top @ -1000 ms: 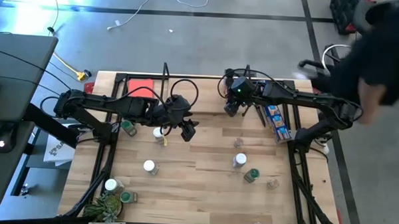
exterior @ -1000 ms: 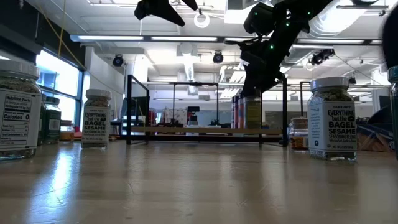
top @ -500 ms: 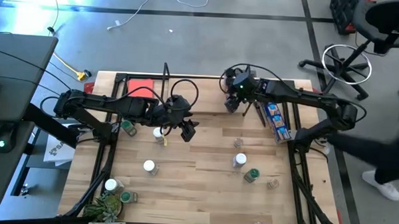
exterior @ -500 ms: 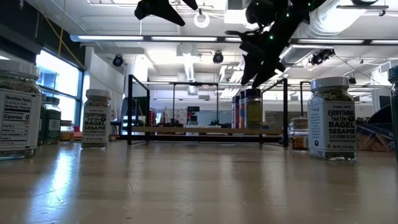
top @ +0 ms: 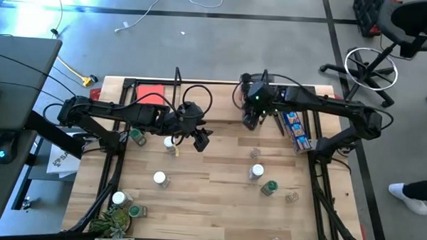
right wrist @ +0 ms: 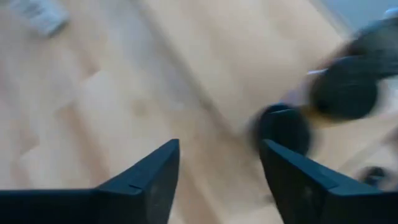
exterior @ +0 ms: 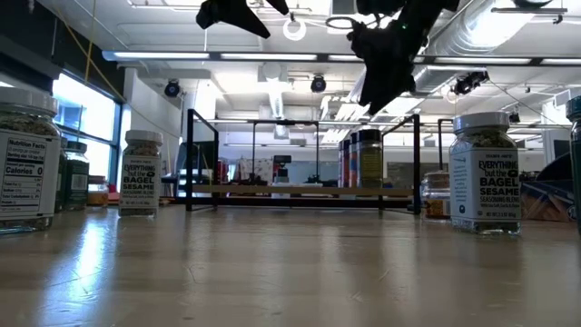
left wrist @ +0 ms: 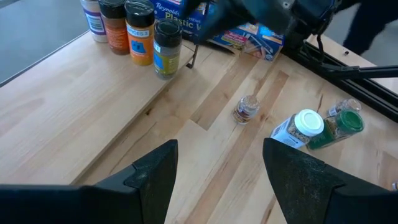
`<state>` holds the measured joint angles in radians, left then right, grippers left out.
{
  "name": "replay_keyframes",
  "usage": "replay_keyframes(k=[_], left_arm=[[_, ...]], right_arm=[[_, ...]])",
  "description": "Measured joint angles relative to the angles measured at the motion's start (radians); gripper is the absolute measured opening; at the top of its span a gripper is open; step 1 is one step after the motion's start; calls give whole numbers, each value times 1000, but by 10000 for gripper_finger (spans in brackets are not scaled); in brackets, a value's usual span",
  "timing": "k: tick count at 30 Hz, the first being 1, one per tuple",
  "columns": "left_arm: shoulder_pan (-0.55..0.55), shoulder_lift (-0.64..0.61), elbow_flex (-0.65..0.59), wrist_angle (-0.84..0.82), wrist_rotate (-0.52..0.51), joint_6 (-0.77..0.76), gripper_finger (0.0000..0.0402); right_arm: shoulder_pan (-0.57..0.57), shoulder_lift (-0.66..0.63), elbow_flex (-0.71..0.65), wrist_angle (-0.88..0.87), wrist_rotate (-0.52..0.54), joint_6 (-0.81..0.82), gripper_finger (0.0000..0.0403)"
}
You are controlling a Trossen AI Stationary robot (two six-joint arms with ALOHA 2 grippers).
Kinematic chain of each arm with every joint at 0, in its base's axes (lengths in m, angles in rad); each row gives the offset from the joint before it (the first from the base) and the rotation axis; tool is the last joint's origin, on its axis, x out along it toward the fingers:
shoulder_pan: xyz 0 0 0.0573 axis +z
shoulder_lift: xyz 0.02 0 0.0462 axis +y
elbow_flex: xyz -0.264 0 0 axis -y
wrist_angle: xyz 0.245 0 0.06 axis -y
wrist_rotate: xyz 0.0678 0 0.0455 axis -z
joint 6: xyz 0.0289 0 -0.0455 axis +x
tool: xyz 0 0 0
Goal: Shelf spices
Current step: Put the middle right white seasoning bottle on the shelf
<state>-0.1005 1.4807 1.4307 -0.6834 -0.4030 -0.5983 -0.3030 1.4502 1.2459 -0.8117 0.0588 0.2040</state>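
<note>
The shelf (top: 221, 102) runs along the table's far edge, and its board (exterior: 290, 191) carries a few spice jars (left wrist: 140, 34) near its right end. My right gripper (top: 250, 118) hangs open above those jars, touching nothing; black-lidded jars (right wrist: 286, 127) show past its fingers. My left gripper (top: 198, 139) waits open over mid-table, empty. More jars stand on the table: a small clear one (top: 255, 153), a white-lidded one (top: 256, 171), a green-lidded one (top: 269, 187), and several at the left (top: 159, 179).
A blue printed packet (top: 295, 128) lies right of the shelf and a red card (top: 150, 93) at its left end. A potted plant (top: 114, 220) sits at the near left corner. Bare wood lies between the two jar groups.
My right gripper has risen off a black-lidded jar at the shelf's right end, and the jar stays standing on the board. A person beyond the table's right edge has moved off. My left arm has kept still.
</note>
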Motion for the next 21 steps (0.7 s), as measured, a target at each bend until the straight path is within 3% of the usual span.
replay_keyframes(k=[7,11,21], left_arm=[[0,0,0,0,0,0,232],[0,0,0,0,0,0,232],[0,0,0,0,0,0,232]], right_arm=[[70,1,-92,42,-125,-1,126],[75,1,-140,82,-146,26,90],[28,1,-213,186,-133,69,60]])
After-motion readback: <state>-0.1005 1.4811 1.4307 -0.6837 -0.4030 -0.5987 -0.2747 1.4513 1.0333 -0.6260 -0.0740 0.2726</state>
